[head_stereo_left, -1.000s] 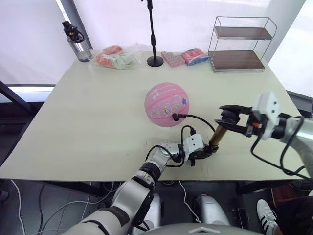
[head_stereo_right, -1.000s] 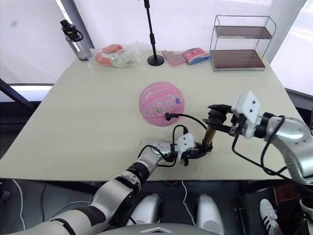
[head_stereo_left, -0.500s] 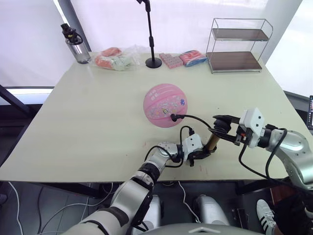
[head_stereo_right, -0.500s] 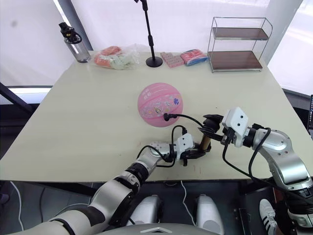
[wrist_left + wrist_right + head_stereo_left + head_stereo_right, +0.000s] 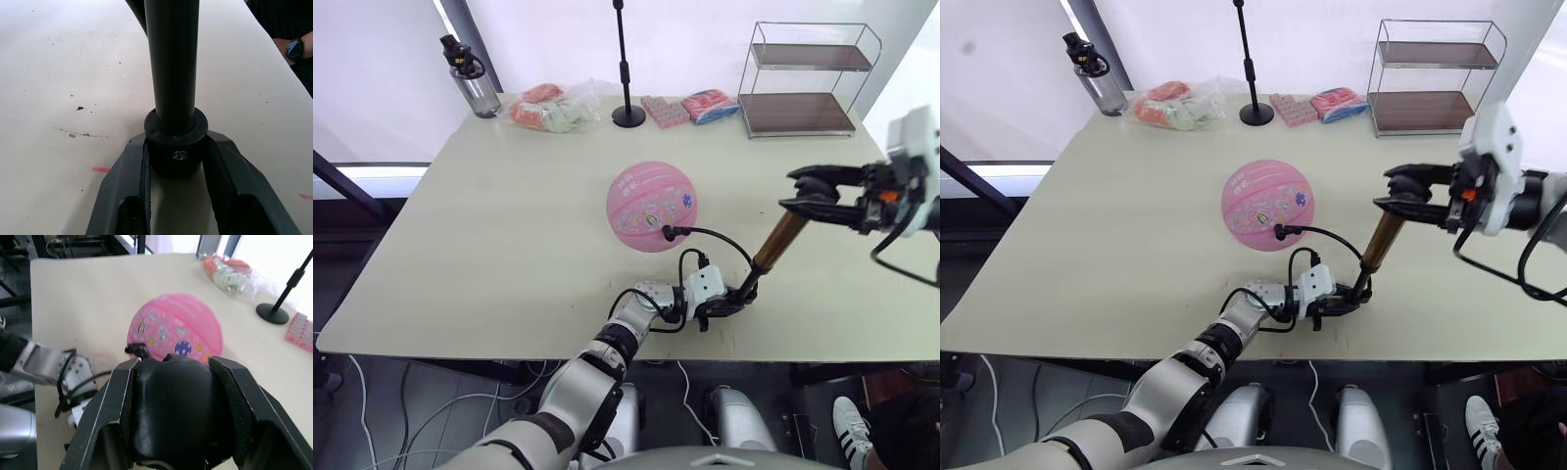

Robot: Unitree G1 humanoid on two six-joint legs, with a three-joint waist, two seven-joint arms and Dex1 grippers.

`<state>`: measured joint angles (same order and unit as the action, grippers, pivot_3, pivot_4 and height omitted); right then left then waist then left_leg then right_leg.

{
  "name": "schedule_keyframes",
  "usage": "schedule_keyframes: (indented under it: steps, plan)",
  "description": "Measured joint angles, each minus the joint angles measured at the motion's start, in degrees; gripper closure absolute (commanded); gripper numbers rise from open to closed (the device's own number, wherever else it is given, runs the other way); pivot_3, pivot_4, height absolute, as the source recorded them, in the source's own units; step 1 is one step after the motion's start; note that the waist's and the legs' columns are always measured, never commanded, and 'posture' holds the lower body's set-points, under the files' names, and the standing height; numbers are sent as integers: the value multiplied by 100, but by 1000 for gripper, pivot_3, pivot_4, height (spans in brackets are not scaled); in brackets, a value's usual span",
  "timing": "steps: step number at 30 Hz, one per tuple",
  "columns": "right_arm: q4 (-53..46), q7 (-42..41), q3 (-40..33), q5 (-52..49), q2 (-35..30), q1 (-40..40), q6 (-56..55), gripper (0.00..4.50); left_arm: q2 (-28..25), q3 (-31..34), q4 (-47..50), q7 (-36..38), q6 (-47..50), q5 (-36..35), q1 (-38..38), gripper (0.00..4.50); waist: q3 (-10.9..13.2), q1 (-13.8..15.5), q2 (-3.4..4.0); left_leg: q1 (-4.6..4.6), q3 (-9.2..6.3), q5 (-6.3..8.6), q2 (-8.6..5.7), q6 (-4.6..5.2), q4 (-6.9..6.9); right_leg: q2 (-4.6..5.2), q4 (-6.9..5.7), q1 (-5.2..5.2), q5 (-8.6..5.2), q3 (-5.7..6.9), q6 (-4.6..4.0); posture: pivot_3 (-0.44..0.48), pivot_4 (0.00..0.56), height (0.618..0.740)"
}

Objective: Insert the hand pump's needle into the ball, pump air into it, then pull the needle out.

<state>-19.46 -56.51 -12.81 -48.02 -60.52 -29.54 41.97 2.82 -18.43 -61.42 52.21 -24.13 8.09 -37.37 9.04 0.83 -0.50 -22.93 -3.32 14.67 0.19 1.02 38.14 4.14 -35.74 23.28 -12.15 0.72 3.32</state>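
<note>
The pink ball (image 5: 651, 206) rests mid-table. The black fitting of the needle (image 5: 667, 233) is stuck into its near side, so the pin itself is hidden. A thin black hose (image 5: 715, 240) loops from there to the foot of the hand pump (image 5: 779, 240), which leans to the right. My left gripper (image 5: 729, 302) is shut on the pump's black bottom cap (image 5: 175, 147), low on the table. My right gripper (image 5: 815, 196) is shut on the black T-handle (image 5: 171, 406), held high to the right of the ball (image 5: 172, 328).
Along the back edge stand a water bottle (image 5: 470, 83), a clear bag of pink packets (image 5: 550, 108), a black stand (image 5: 627, 116), two small packs (image 5: 687, 106) and a wire shelf (image 5: 808, 83). A person's wrist with a watch (image 5: 295, 49) shows beyond the table.
My right gripper first sank with the handle, then rose up and to the right, and the pump now looks drawn out longer. The left gripper and the ball stayed put. The camera shifted slightly.
</note>
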Motion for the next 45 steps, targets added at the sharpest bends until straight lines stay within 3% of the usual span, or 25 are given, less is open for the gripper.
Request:
schedule_keyframes:
  steps: [9, 16, 22, 33, 40, 45]
  plan:
    - [63, -5, -115, -180, -159, -295, 291, 2667, 2, 1, 0, -1, 0, -7, -2, 3432, 4, 0, -4, -2, 0, 0, 1, 0, 1, -1, 0, 2, 1, -1, 2, 0, 150, 731]
    - [-277, 200, -335, -9, 244, 437, -52, 2667, -29, -8, -7, -8, 0, 15, -12, 3432, -10, -6, -11, 12, 0, 0, 5, 0, 1, -6, 0, -8, 1, 0, 2, 0, 150, 731]
    - [-436, 400, 189, 717, 925, 1241, -835, 2667, -59, -8, -52, -46, 3, 63, -4, 3432, -58, -19, -53, 25, -2, 0, 16, 0, -2, -16, -2, -14, 0, 3, 2, 0, 150, 731]
    - [180, 345, 1193, 1988, 1491, 1886, -2214, 2667, -43, -12, -74, -81, 3, 81, -3, 3432, -72, -17, -57, 29, -1, 0, 14, 0, -1, -14, -2, -18, 0, 2, 1, 0, 150, 731]
    - [245, 336, 1263, 2188, 1608, 1998, -2535, 2667, -44, -12, -92, -102, 3, 84, -8, 3432, -77, -17, -56, 31, -1, 0, 13, 0, 0, -14, -2, -20, 0, 2, 1, 0, 150, 731]
    - [229, 184, 1051, 1913, 1420, 1821, -2133, 2667, -17, -9, -90, -74, 0, 71, -18, 3432, -67, -6, -49, 24, -3, 0, 10, 0, 0, -11, -2, -17, 0, 2, 0, 0, 150, 731]
